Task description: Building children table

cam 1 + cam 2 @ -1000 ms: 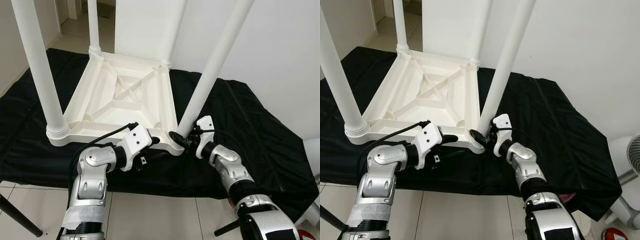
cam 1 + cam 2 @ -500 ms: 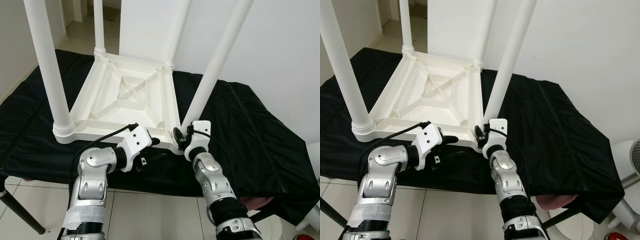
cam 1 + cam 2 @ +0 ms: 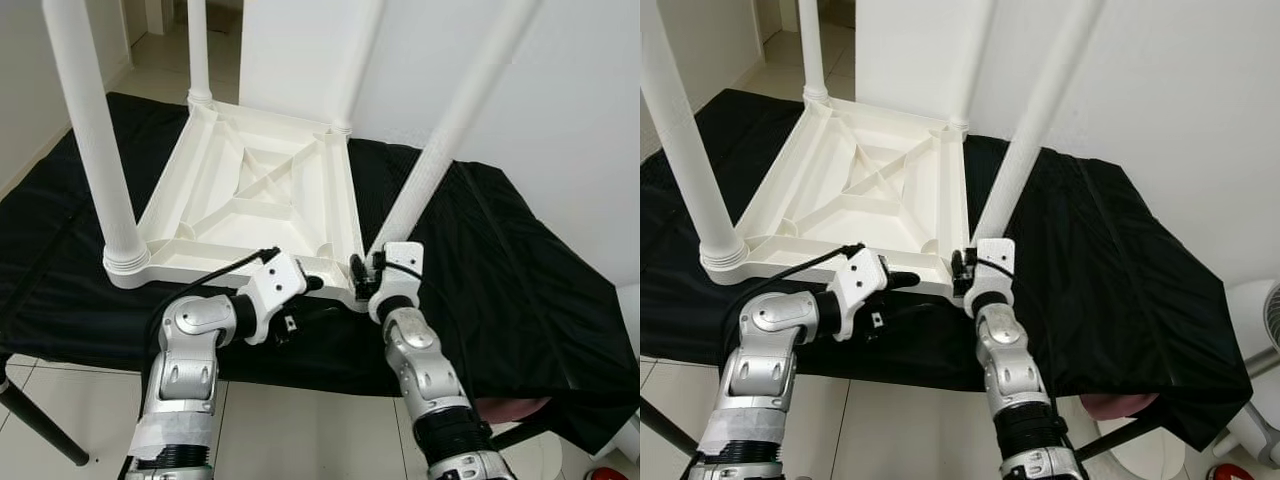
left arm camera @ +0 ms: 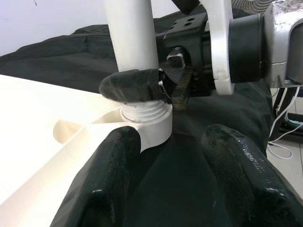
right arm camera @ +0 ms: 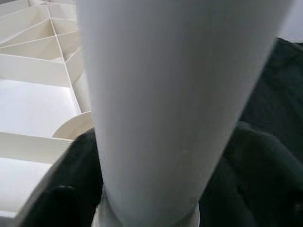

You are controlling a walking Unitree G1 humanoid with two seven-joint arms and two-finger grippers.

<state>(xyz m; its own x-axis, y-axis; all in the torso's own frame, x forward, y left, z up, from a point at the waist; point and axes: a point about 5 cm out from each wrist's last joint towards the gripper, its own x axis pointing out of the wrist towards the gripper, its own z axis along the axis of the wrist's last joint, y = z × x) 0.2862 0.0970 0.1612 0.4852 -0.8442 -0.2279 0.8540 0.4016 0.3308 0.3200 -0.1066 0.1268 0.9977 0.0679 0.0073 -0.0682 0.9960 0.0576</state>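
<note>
Nearest you, the left gripper (image 3: 312,284) lies at the 6 o'clock edge of the white children's table top (image 3: 250,195), which rests upside down, ribbed underside up, on a black cloth (image 3: 500,270). In the left wrist view its two black fingers (image 4: 111,175) stand apart with nothing between them, one just beside the corner socket (image 4: 150,124), the other over the cloth.

Just toward 3 o'clock from it, the right gripper (image 3: 360,277) meets the same near corner. Its fingers (image 4: 135,84) are closed around the base of the near-right leg (image 3: 440,150), directly above the threaded collar that sits in the socket; you see the leg (image 5: 170,104) pressed between them in the right wrist view. This leg leans toward 1 o'clock as it rises.

At 9 o'clock of the top, the near-left leg (image 3: 95,140) stands upright in its corner. Farther off, at 11 o'clock, the far-left leg (image 3: 198,50) rises from its socket, and at 12 o'clock the far-right leg (image 3: 355,70) rises against the white wall (image 3: 560,130).
</note>
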